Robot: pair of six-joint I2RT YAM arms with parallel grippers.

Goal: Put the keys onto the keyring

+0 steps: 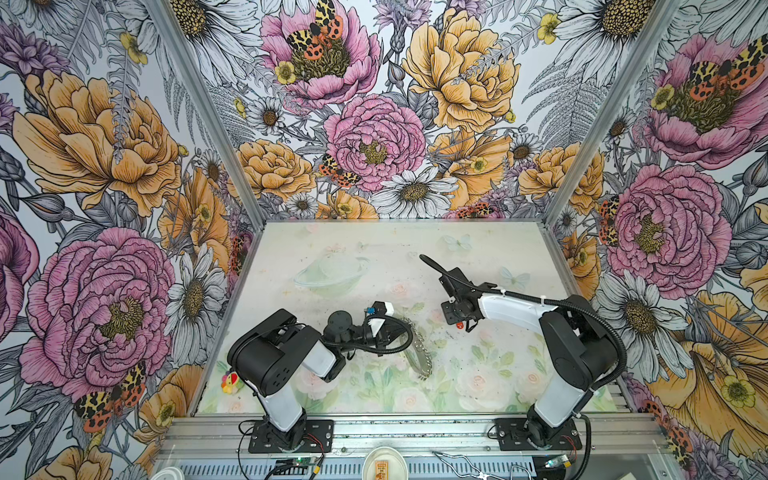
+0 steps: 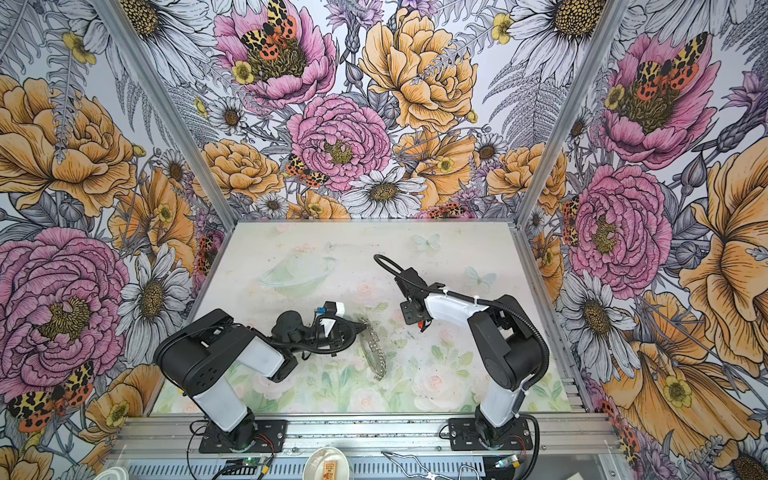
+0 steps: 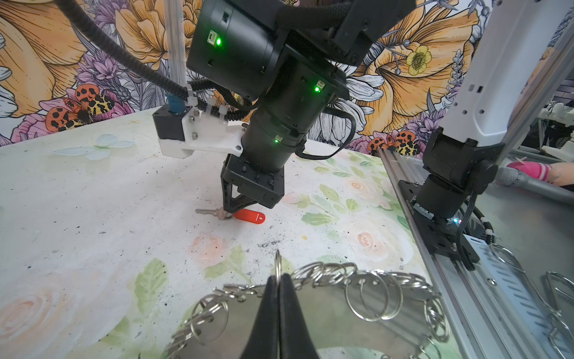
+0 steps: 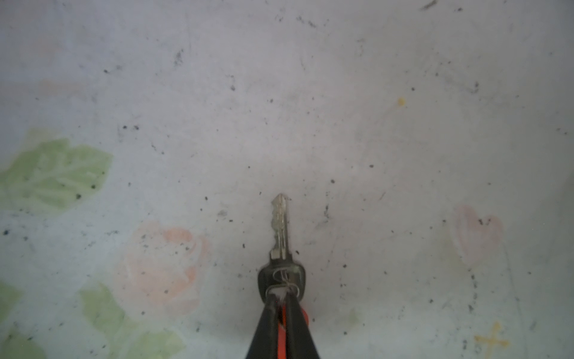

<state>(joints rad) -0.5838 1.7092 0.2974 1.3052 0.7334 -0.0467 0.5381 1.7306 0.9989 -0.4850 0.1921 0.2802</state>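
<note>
On the floral table [image 1: 374,257], near its middle, we saw the left gripper [image 3: 277,281] pinched shut on one small split ring [image 3: 277,264] at the edge of the keyring [image 3: 329,314], which looked tilted rather than flat in both top views. Well apart to its right, the right gripper [image 4: 282,298] had its fingers slightly open over the head of a silver key [image 4: 281,227], at its red tag [image 3: 250,216]. The key's blade rested on the table.
</note>
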